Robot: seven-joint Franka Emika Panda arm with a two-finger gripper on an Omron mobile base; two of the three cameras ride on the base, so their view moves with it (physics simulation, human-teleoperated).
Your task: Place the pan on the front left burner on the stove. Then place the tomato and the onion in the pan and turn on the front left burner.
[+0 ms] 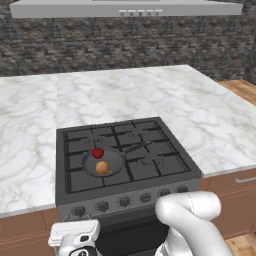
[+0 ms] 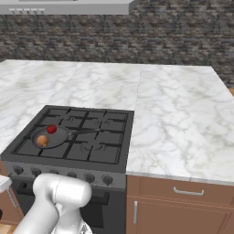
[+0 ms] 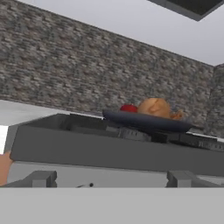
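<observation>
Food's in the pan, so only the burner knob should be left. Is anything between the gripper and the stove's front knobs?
Nothing visible. The open gripper sits low before the stove front; pan, tomato and onion sit above on the grate.

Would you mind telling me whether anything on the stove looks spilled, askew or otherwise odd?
Nothing stands out. The pan sits level on the front left burner, and the tomato and onion lie inside it; nothing has spilled on the stove.
</observation>
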